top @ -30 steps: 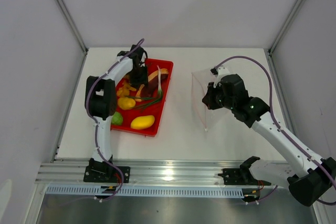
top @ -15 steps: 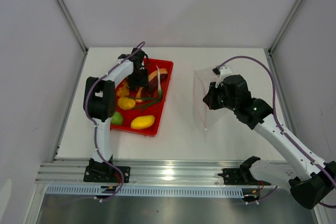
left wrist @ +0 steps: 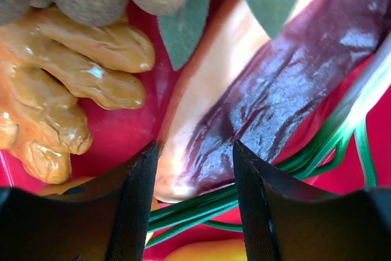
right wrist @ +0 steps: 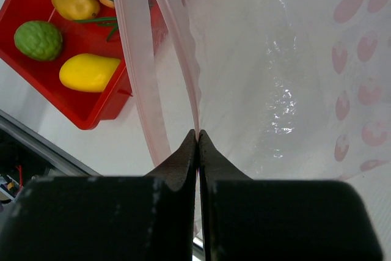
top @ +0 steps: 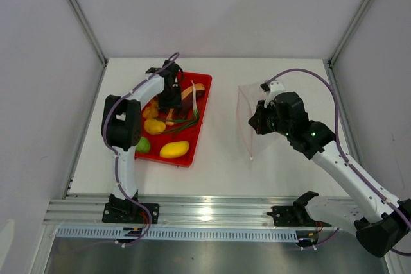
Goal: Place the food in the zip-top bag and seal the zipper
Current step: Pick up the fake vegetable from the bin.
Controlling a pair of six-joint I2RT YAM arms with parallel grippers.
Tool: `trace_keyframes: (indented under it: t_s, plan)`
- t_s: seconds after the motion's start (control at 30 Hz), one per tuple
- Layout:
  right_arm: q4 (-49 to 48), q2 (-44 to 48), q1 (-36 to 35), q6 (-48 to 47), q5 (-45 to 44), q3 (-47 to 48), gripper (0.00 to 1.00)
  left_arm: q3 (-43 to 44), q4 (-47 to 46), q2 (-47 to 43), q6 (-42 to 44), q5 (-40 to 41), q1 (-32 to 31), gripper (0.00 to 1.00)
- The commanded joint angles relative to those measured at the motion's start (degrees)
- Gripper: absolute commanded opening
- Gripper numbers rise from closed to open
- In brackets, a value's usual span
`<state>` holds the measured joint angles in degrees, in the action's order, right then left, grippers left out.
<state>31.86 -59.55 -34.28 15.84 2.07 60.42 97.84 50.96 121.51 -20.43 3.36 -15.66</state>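
Red tray (top: 202,112) sits on the left half of the white table (top: 225,171), long side skewed slightly off the table edge. White walls (top: 218,11) close off three sides, with metal corner posts (top: 78,12) at the back corners. An aluminium rail (top: 212,211) runs along the near edge, with a perforated strip (top: 192,233) just in front of it.

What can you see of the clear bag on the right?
The bag is thin, clear, crinkly plastic with pink oval prints and a pale pink zipper along its mouth. It is held upright over the table, right of the tray and apart from it. The mouth looks open: the shut right hand pinches one lip while the other hangs free. Nothing shows inside.
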Motion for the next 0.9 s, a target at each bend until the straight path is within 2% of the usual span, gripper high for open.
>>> trace_keyframes:
  t_s: [0.0,0.17,0.27,0.33,0.53,0.57,0.67,0.87]
  plan:
    - [-1.36,1.72,-0.26,-0.1,0.57,0.4,0.0,0.42,0.01,-0.58,0.82,-1.33,-1.21,0.54]
    - [-1.01,2.16,-0.26,-0.02,0.48,0.75,0.0,2.43,2.64,0.65,1.7,-0.46,-1.83,0.5]
    - [-0.4,2.24,-0.52,-0.1,0.4,1.36,0.0,2.88,3.97,1.44,2.49,1.65,-2.62,0.41]
    - [-0.04,2.33,-0.61,-0.1,0.13,1.8,0.0,3.23,4.32,1.62,2.85,2.44,-3.41,0.39]
    - [1.28,3.3,-1.14,-0.19,-0.48,3.29,0.0,6.57,7.4,3.99,3.2,5.17,-4.64,0.26]
    - [1.54,3.39,-1.22,-0.19,-0.66,3.38,0.0,6.83,7.57,4.08,3.2,5.43,-4.73,0.16]
    - [2.15,4.0,-1.66,-0.02,-1.18,3.82,0.0,6.4,7.31,4.0,2.85,5.87,-4.82,0.01]
    - [3.3,4.79,-2.45,0.16,-2.06,4.53,0.0,1.23,2.66,1.01,1.27,6.93,-4.91,0.01]
